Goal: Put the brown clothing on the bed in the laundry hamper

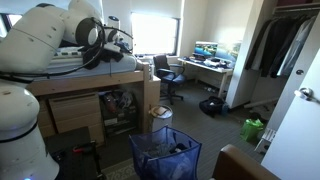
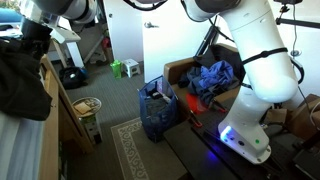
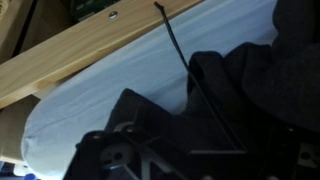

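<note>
The brown clothing [image 2: 24, 88] is a dark, limp heap on the bed's edge; it fills the right and lower part of the wrist view [image 3: 235, 95]. The bed [image 1: 95, 82] has a light wooden frame [image 3: 90, 50] and pale bedding [image 3: 110, 95]. My gripper [image 2: 36, 38] hangs directly over the garment, open, with nothing between its fingers; in the wrist view its dark fingers merge with the cloth. The blue mesh laundry hamper [image 1: 165, 155] stands on the floor beside the bed, also seen in an exterior view [image 2: 157, 112], with some items inside.
A brown armchair with blue clothes [image 2: 208, 78] sits beside the robot base [image 2: 245, 130]. A green bag [image 1: 252, 128] lies on the floor near hanging dark coats [image 1: 280, 45]. A desk with monitor [image 1: 207, 52] and a chair [image 1: 167, 72] stand by the window. A small basket [image 2: 87, 106] sits below the bed.
</note>
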